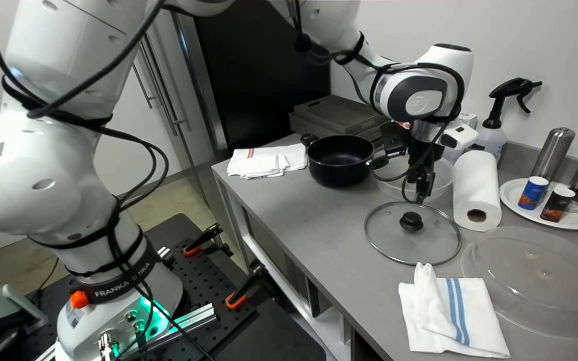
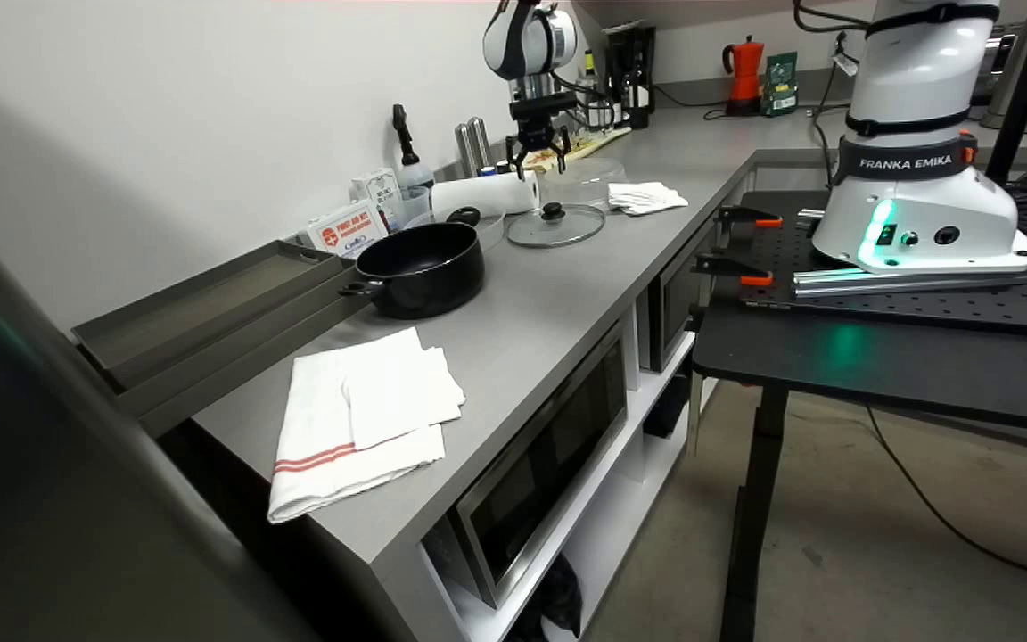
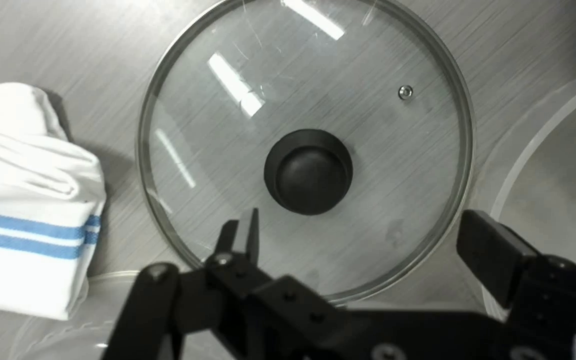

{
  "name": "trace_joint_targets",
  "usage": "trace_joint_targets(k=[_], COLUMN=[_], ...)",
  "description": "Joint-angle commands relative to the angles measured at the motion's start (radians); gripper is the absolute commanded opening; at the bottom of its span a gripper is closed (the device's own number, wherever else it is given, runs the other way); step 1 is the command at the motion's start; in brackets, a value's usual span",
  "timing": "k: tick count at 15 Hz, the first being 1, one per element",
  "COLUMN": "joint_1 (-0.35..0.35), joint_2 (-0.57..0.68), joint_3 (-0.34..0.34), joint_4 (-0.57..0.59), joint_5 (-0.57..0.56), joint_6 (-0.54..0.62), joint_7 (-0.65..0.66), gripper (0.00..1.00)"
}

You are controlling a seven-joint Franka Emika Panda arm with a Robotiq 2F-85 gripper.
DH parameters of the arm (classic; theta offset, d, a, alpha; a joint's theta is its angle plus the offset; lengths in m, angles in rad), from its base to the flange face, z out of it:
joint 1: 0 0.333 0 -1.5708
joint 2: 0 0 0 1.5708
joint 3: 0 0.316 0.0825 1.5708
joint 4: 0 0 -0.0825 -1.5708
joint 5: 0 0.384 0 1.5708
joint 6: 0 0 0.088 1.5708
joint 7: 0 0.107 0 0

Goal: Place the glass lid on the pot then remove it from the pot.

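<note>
In an exterior view, glass lid [image 1: 412,243] lies flat on counter [image 1: 299,208] just beside blue-striped dish towel [image 1: 439,316]; in an exterior view, black pot [image 2: 433,287] stands apart from lid; wrist view, pincer [image 3: 360,226] spread wide, holding nothing.

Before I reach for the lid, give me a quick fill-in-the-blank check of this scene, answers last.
1. The gripper is not shut but ____.
2. On or off: the glass lid is ____ the pot.
3. The pot is coloured ____.
4. The folded towel beside the glass lid is striped white and ____.
Missing words: open; off; black; blue.
</note>
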Motion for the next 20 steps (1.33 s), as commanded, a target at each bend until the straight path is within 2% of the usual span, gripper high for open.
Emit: trace_joint_targets(k=[1, 11, 17, 18, 20], joint_1=[-0.010, -0.051, -0.046, -0.046, -0.046], joint_2=[0.073, 0.156, 0.174, 0.179, 0.190], joint_3=[0.001, 0.003, 0.004, 0.004, 0.004], joint_4=[0.079, 0.142, 0.155, 0.160, 0.170], joint_5=[0.036, 0.072, 0.071, 0.070, 0.069], joint_6=[-0.041, -0.086, -0.095, -0.099, -0.105], joint_7=[0.029, 0.040, 0.043, 0.045, 0.046], gripper=[1.00, 1.00, 1.00, 0.99, 0.89])
